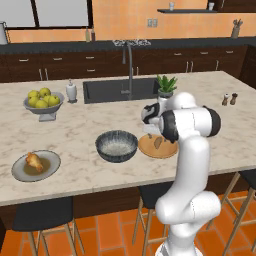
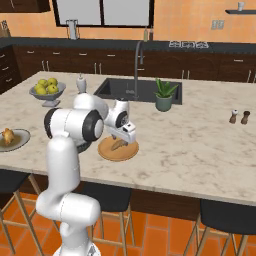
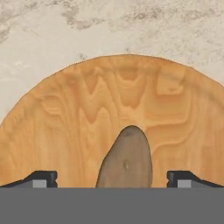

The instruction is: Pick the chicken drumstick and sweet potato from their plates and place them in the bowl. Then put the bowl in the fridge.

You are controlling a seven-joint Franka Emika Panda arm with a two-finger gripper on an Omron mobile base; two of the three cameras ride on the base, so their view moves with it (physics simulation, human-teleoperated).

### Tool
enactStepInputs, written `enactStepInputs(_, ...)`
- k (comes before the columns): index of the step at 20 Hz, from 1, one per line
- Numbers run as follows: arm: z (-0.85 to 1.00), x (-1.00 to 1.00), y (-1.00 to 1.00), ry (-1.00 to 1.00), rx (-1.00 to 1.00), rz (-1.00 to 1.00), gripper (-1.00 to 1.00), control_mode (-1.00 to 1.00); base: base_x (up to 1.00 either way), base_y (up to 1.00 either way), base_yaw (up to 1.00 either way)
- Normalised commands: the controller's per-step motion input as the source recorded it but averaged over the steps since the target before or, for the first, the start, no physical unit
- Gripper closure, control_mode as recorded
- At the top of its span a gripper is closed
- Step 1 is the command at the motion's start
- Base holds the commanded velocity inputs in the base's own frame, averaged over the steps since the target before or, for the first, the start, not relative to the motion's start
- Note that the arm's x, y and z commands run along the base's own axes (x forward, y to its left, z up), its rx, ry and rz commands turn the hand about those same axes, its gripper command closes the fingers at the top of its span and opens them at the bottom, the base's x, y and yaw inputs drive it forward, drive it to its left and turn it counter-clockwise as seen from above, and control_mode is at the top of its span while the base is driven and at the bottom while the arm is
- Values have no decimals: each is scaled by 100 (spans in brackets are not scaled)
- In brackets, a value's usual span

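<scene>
Small oblong brown-orange sweet potato [image 3: 126, 158] lies on the round tan wooden plate [image 3: 78, 131], centred between the claw [image 3: 112, 179] tips. Its long axis runs straight away from the claw, across the gap. Claw spread wide, nothing in it.

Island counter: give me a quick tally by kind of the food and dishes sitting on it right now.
Plates: 2 (grey plate, wooden plate)
Bowls: 2 (ribbed dark bowl, footed fruit bowl)
Chicken drumstick: 1, on the grey plate
Sweet potato: 1, on the wooden plate
Yellow-green fruits: about 5, partly overlapping
Total: about 11
</scene>
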Motion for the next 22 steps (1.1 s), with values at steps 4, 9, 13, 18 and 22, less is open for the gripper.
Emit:
enactStepInputs(4,-23,0,7,0,0,-1,-100,-100,0,0,0)
enactStepInputs(9,-17,-2,11,0,-1,-5,-100,-100,0,0,0)
enactStepInputs(13,-23,0,0,0,0,-3,100,-100,0,0,0)
enactStepInputs(18,-15,-24,0,0,0,0,100,-100,0,0,0)
enactStepInputs(22,11,-81,1,-1,5,0,100,-100,0,0,0)
